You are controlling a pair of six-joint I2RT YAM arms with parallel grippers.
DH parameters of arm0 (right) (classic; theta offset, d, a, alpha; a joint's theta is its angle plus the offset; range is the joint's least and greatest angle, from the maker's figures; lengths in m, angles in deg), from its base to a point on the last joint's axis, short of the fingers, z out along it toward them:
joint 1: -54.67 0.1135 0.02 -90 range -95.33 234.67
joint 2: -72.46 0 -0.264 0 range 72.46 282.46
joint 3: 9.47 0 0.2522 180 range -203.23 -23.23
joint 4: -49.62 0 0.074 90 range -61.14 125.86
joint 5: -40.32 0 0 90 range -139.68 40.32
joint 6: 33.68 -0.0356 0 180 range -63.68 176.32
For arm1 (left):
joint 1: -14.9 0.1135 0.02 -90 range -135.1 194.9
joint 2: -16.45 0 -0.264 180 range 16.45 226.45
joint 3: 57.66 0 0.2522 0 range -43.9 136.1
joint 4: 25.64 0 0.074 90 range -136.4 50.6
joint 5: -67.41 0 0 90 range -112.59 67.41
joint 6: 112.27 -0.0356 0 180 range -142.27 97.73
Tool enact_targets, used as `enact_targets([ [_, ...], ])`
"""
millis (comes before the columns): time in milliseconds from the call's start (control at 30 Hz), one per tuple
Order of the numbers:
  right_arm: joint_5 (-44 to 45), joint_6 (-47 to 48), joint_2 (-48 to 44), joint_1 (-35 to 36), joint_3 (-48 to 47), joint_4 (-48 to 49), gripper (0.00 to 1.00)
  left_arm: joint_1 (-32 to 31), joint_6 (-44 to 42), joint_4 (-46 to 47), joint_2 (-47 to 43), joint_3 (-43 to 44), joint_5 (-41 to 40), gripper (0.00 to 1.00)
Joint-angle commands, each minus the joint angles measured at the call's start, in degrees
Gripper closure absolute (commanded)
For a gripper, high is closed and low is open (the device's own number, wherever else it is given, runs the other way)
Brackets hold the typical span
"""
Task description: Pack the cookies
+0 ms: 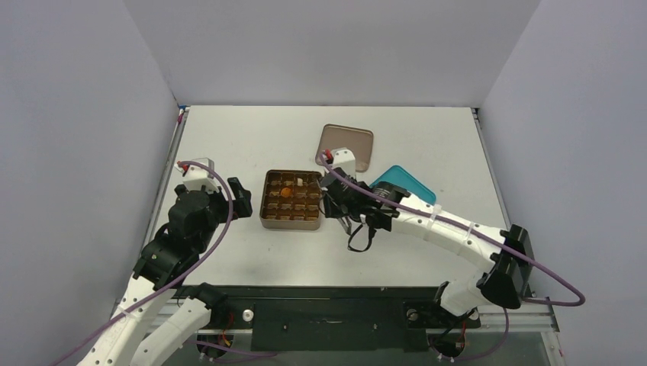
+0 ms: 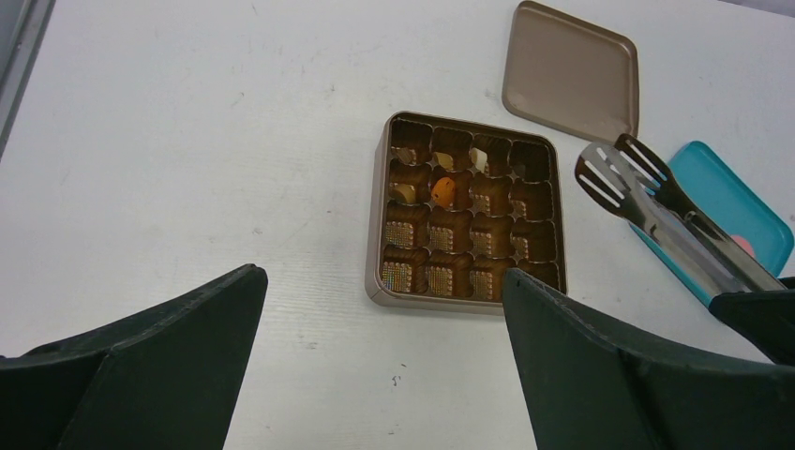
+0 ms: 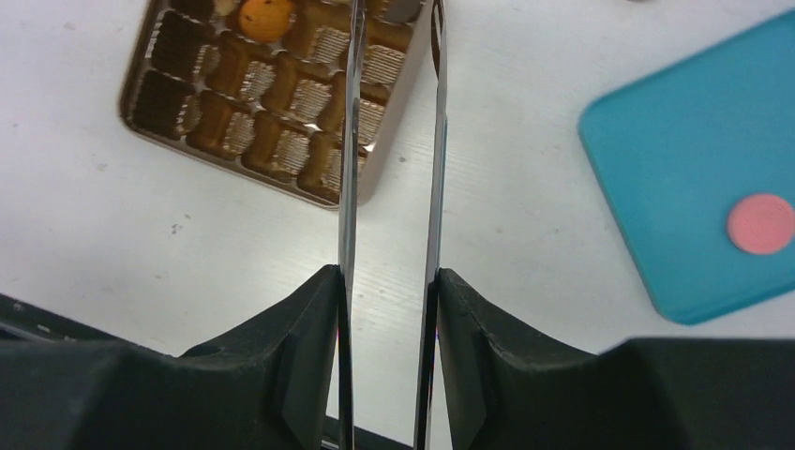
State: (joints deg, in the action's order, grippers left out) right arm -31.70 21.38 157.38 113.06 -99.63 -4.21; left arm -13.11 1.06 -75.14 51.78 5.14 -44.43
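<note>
The brown gridded tin [image 1: 264,200] sits mid-table with an orange cookie [image 1: 285,192] and a cream cookie [image 1: 300,182] in its far cells. In the left wrist view the orange cookie [image 2: 443,190] lies in the tin [image 2: 374,246] among cream pieces [image 2: 405,193]. A pink cookie [image 3: 761,223] lies on the teal plate [image 3: 656,159]. My right gripper [image 3: 386,277] is shut on metal tongs [image 3: 350,141], which reach over the tin's right edge [image 3: 371,191]. The tongs' tips [image 2: 609,173] stand slightly apart and hold nothing. My left gripper [image 2: 380,274] is open and empty, left of the tin.
The tin's lid [image 1: 347,145] lies flat behind the tin, next to the teal plate [image 1: 410,183]. Grey walls close in the table on the left, right and far sides. A black rail runs along the near edge.
</note>
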Motion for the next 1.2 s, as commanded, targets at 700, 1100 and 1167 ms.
enact_targets([
  [700, 9.6, -8.4, -28.0, -17.6, 25.3, -10.4, 0.61, 0.2, -0.2, 3.1, -1.0, 0.3, 1.1, 0.03],
  [1100, 7.1, -10.2, -29.4, -20.7, 33.0, -7.1, 0.59, 0.1, -0.1, 3.1, -1.4, 0.2, 1.4, 0.03],
  [1167, 6.5, -10.3, -29.4, -21.2, 33.7, -6.3, 0.59, 0.1, -0.1, 3.2, -1.4, 0.2, 1.4, 0.03],
])
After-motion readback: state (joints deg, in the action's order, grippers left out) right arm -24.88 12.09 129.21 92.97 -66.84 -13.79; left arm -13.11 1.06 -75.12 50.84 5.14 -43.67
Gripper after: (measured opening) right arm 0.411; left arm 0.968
